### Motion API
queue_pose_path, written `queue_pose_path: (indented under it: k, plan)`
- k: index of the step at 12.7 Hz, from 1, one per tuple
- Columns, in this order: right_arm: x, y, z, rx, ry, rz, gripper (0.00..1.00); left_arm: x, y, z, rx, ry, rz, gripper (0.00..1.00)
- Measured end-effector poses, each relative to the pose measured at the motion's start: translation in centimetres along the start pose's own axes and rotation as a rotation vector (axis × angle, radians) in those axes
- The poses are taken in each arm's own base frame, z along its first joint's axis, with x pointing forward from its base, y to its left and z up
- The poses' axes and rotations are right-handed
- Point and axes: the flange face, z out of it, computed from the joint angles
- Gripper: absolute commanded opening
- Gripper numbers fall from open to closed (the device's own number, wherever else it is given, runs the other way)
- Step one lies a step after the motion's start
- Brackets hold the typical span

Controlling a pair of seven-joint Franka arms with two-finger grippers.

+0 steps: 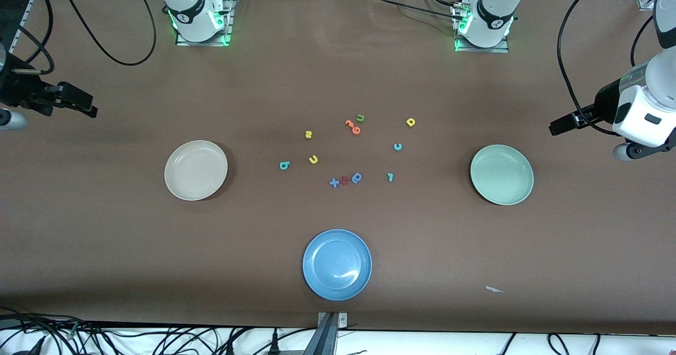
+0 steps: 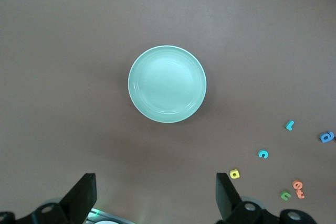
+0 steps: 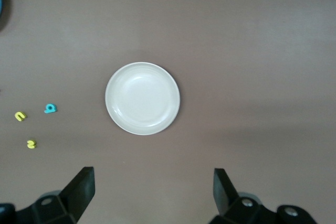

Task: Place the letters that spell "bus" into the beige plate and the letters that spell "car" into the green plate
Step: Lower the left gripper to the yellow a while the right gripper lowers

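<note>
Front view: a brown desk [image 1: 338, 69] fills the frame, with the two arm bases along its top edge. The round cream-beige shallow plate [image 1: 196, 170] sits at mid-height toward the right arm's end. The round pale mint-green shallow plate [image 1: 501, 174] sits at the same height toward the left arm's end. A round blue plate [image 1: 337, 264] lies low in the frame, at centre. All three plates hold nothing.

Small foam letters are scattered in the middle of the frame, between the beige and green plates. The teal "b" [image 1: 284, 165], yellow "u" [image 1: 313, 159] and yellow "s" [image 1: 308, 134] lie toward the beige plate. The teal "c" [image 1: 397, 146], yellow "a" [image 1: 410, 122] and teal "r" [image 1: 390, 176] lie toward the green plate. Between these groups are orange letters [image 1: 353, 127] near a green "u" [image 1: 360, 118]. Lower in the frame, a darker blue "a" [image 1: 357, 177] sits beside a red letter [image 1: 345, 179].

The right end effector [image 1: 91, 106] hangs over bare desk at the right arm's end. The left end effector [image 1: 557, 127] hangs over bare desk at the left arm's end.

Left wrist view: the left end effector [image 2: 156, 190] is spread wide and holds nothing. The green plate [image 2: 167, 84] is at centre frame, and the "c", "a" and "r" letters are well apart from it.

Right wrist view: the right end effector [image 3: 152, 187] is also wide and holds nothing. The beige plate [image 3: 142, 98] is at centre frame, and the "b", "u" and "s" letters lie near it.
</note>
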Motion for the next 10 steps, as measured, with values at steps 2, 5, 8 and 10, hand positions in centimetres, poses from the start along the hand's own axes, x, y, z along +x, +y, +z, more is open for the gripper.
queue_pose_path:
  k: [2, 5, 8, 10]
  plan:
    - [0.6, -4.1, 2.0, -0.001, 0.001, 0.003, 1.0, -0.5, 1.3, 1.1, 0.011, -0.015, -0.008, 1.0]
    - [1.5, -10.0, 5.5, -0.004, -0.002, 0.018, 1.0, -1.7, 6.0, 4.9, 0.02, -0.005, -0.065, 1.0]
    - [2.6, -12.4, 9.4, -0.014, -0.034, 0.024, 1.0, -3.0, 9.7, 10.1, 0.022, -0.014, -0.106, 1.0]
    - [3.3, -12.3, 11.4, -0.021, -0.057, 0.026, 1.0, -3.7, 10.9, 13.5, 0.008, -0.027, -0.139, 1.0]
